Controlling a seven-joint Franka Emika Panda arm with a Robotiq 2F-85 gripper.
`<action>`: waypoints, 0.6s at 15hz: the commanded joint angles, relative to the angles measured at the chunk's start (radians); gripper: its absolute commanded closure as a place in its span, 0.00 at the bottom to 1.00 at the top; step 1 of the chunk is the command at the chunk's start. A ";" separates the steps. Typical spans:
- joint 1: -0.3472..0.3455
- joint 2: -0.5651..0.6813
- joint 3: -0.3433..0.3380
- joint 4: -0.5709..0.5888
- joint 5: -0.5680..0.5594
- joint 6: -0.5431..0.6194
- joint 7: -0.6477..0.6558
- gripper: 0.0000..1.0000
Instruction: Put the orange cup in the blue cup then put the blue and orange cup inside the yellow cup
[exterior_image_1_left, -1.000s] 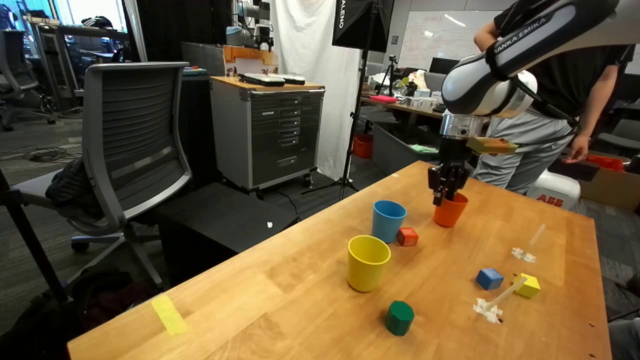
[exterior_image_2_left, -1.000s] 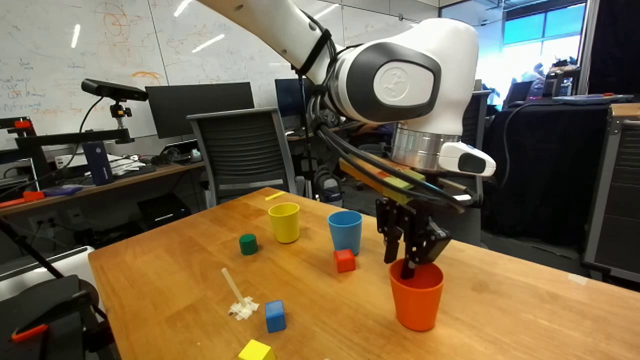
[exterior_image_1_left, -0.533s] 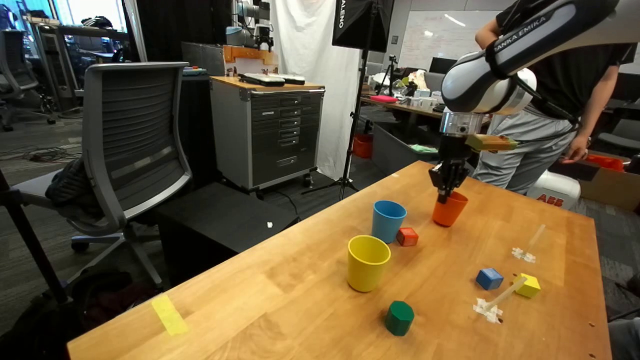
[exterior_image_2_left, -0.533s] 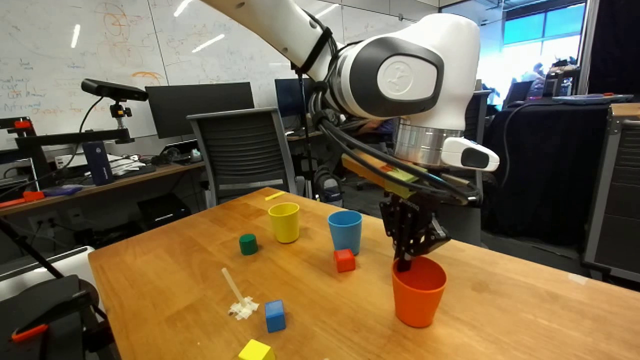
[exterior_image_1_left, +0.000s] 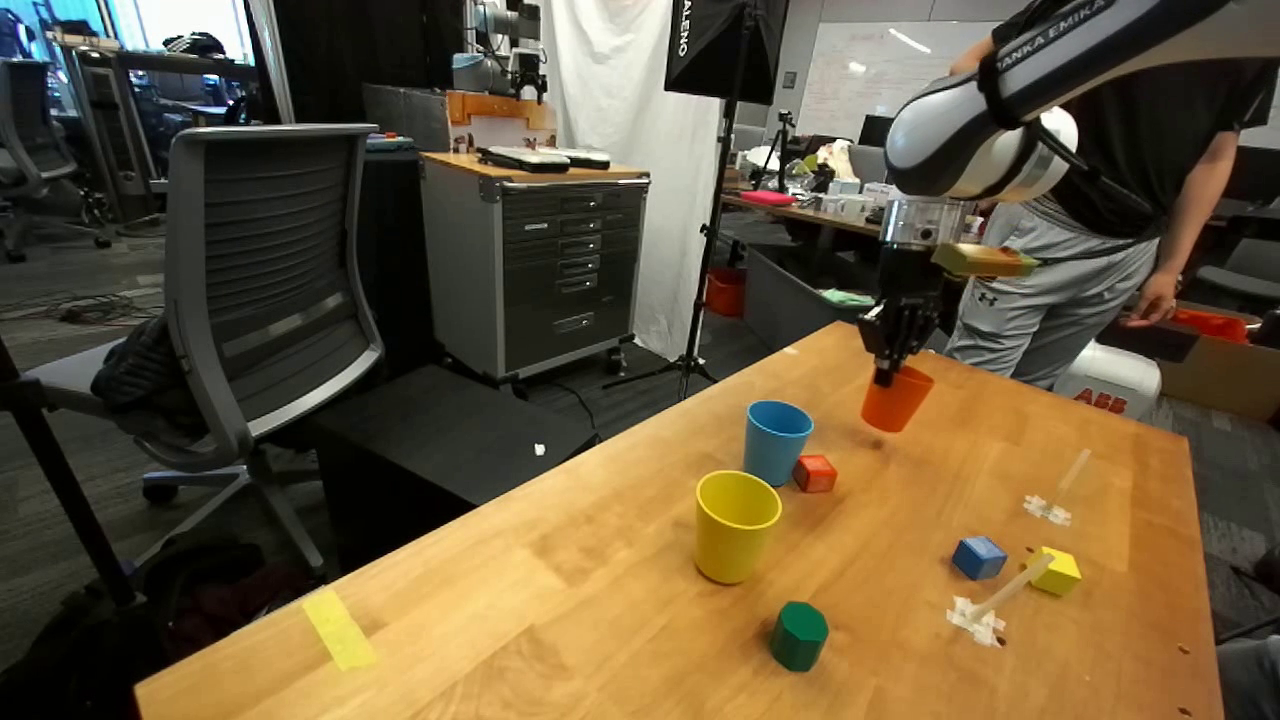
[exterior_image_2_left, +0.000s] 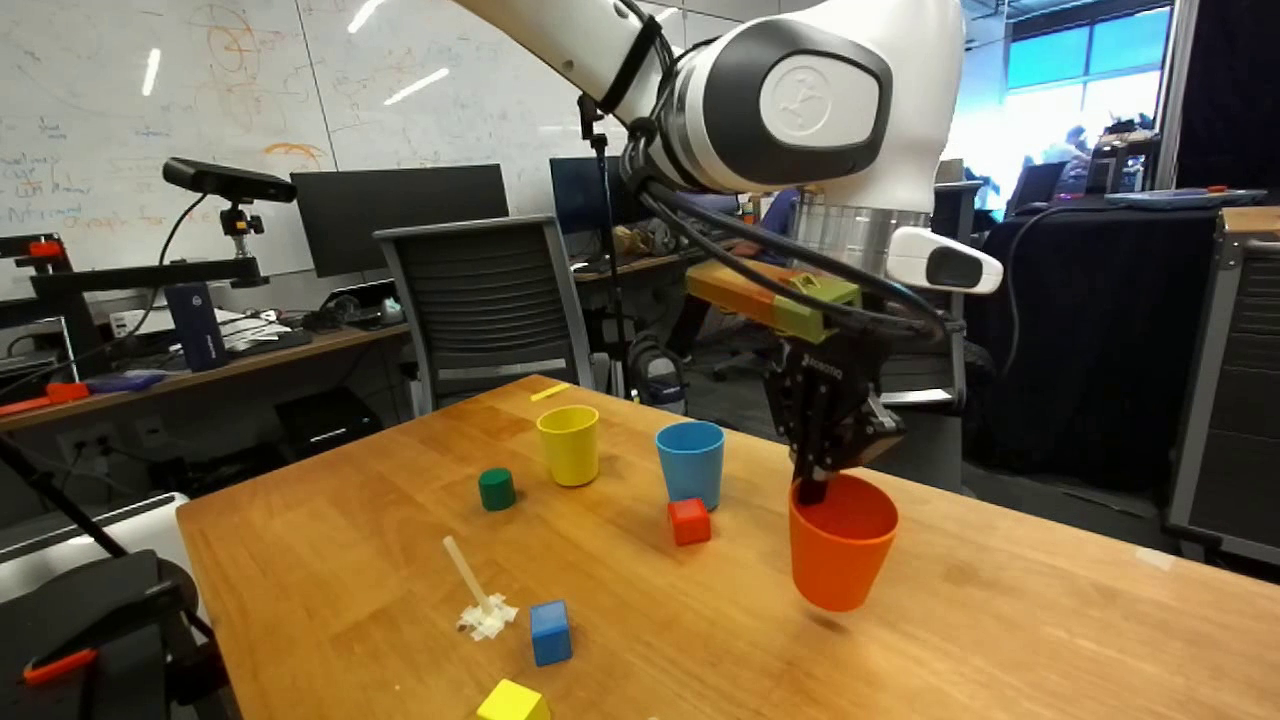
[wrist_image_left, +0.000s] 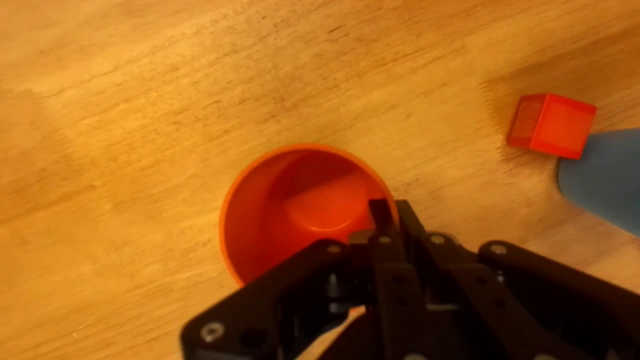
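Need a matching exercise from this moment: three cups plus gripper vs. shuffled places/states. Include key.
Column 1
1. orange cup
2. blue cup
3. yellow cup
4. gripper

Column 2
A. standing right beside the red block
B. shut on a cup's rim
C. held above the table
D. standing, closest cup to the green block

Pairs: 1-C, 2-A, 3-D, 4-B

In an exterior view, the wooden table (exterior_image_1_left: 480, 600) bears a green block (exterior_image_1_left: 799, 638) near, a red block (exterior_image_1_left: 815, 474) farther off, a blue block (exterior_image_1_left: 979, 558) and yellow block (exterior_image_1_left: 1061, 574) at right, yellow tape (exterior_image_1_left: 339, 629) at left, with a drawer cabinet (exterior_image_1_left: 565, 275) far beyond
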 joint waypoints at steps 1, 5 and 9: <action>0.007 -0.114 0.015 -0.065 -0.027 -0.014 0.001 0.99; 0.024 -0.241 0.032 -0.154 -0.023 -0.004 -0.025 0.99; 0.054 -0.370 0.060 -0.272 -0.021 0.023 -0.071 0.99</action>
